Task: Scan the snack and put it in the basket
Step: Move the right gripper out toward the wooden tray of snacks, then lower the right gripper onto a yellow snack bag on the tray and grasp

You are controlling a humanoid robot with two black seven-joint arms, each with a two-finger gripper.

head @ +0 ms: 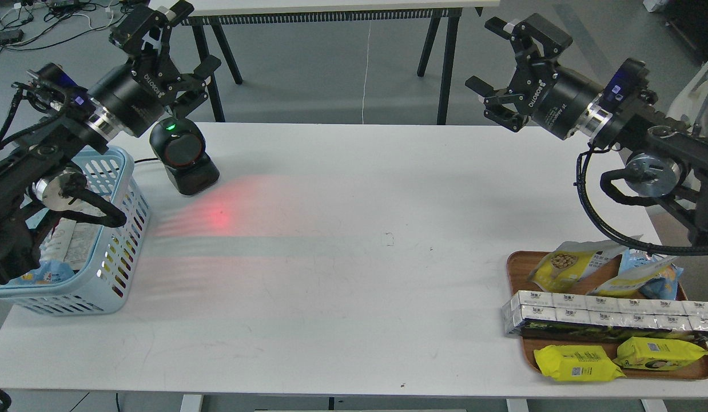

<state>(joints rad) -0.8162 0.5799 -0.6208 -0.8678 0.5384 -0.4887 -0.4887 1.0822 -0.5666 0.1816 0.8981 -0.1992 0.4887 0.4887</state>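
The snack (565, 265), a yellow and white pouch picturing tan nuts, lies on the back of the brown wooden tray (517, 264) at the right front of the table. The light blue basket (120, 240) stands at the table's left edge, with packets inside it and my left arm partly covering it. My left gripper (172, 46) hangs open and empty above the black scanner (183, 157). High over the table's right back, my right gripper (505, 71) is open too, with nothing in it, well above and behind the tray.
The scanner shows a green light and casts a red glow (219, 217) on the white table. On the tray lie a blue and yellow bag (648, 273), a row of white cartons (611, 315) and two flat yellow packets (577, 364).
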